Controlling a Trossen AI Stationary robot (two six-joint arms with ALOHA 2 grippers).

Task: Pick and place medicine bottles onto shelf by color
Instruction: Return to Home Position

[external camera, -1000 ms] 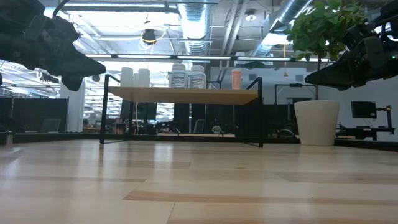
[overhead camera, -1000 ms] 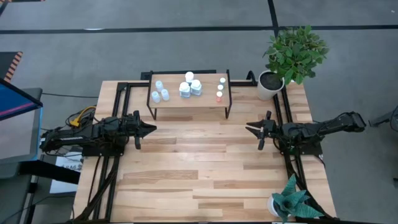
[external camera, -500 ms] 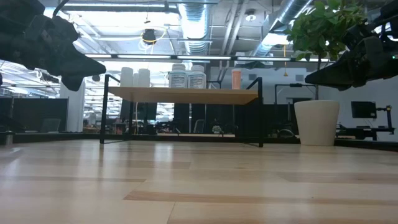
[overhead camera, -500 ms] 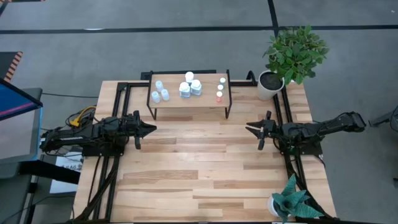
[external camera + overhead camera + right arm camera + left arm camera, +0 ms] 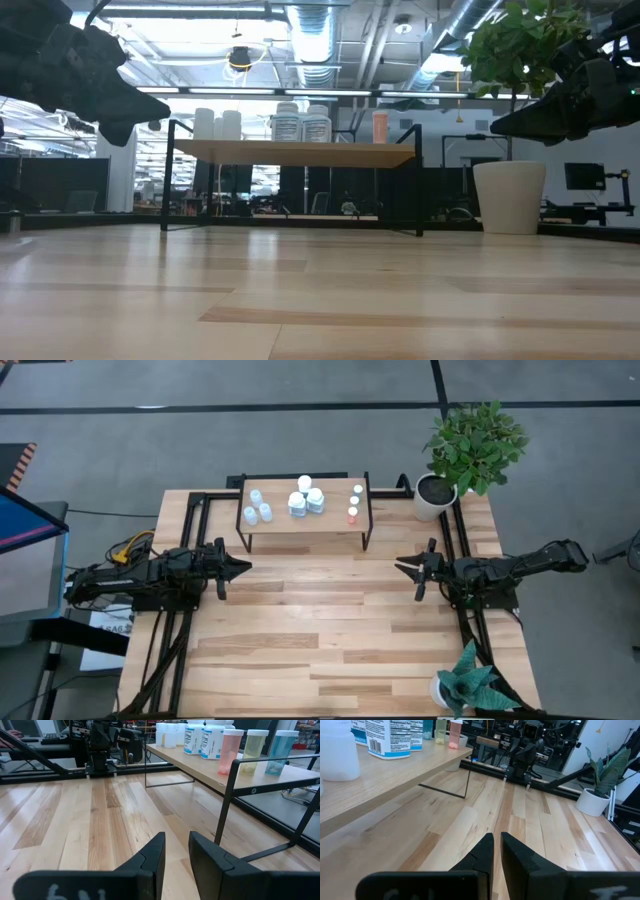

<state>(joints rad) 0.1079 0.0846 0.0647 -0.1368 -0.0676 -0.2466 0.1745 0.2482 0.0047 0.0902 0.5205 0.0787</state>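
Job looks pretty much done: the bottles (image 5: 306, 500) all sit on the shelf (image 5: 335, 520), pale-blue plastic at one end, white labelled ones in the middle, tinted see-through ones at the other. Parking the arms just means steering wide of its thin black metal legs. Left tool (image 5: 243, 567) is pinched nearly closed on nothing, right tool (image 5: 402, 568) is slightly parted and empty, and both hover over the smooth plank tabletop (image 5: 320, 630).

Readable only on the white medicine bottle (image 5: 389, 740) standing on the shelf (image 5: 395, 775): "Supplement Facts", heading its printed panel beside a barcode (image 5: 373, 744). Finer print illegible.
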